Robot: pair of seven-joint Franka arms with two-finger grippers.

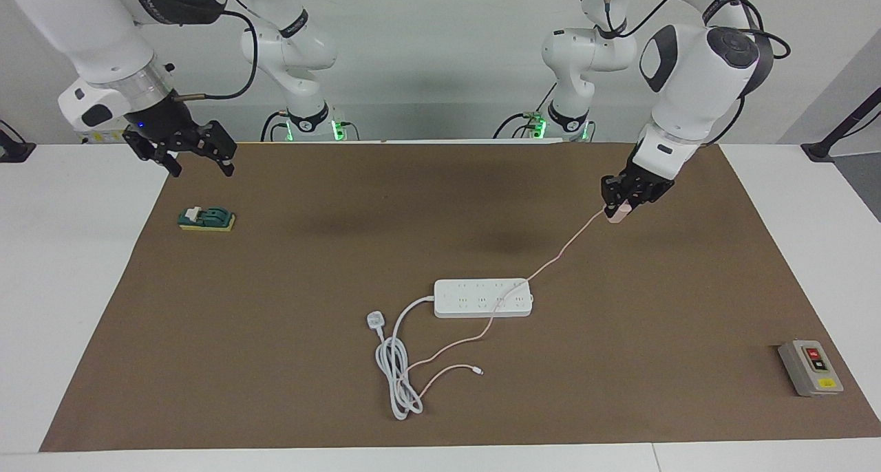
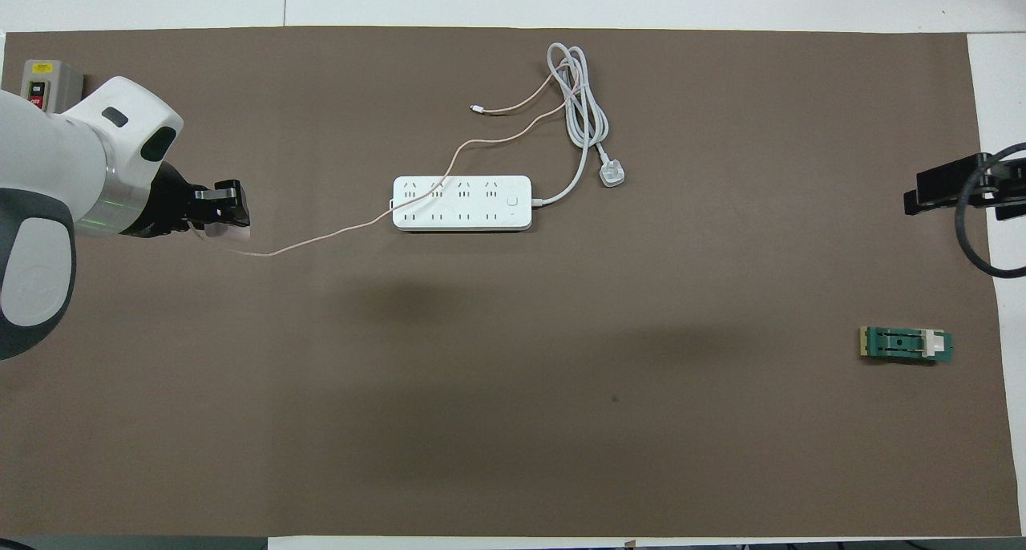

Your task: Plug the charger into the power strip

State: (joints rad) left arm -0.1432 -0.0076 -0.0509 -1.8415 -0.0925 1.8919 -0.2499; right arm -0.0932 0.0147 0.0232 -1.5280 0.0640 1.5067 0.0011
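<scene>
Left gripper (image 1: 619, 207): clamped on charger (image 1: 614, 215), aloft at two o'clock of power strip (image 1: 483, 298) (right gripper (image 1: 197, 157) spread, moving away).

Charger (image 2: 227, 231) in left gripper (image 2: 224, 213), aloft.

A big brown mat (image 1: 275, 334) covers most of the white surface (image 1: 69, 286). A small green and yellow block (image 1: 206, 219) with a white piece on top lies on the mat at the right arm's end, close to the robots. A grey box (image 1: 810, 368) with a red button and a yellow button sits at the left arm's end, far from the robots. The two are well apart.
</scene>
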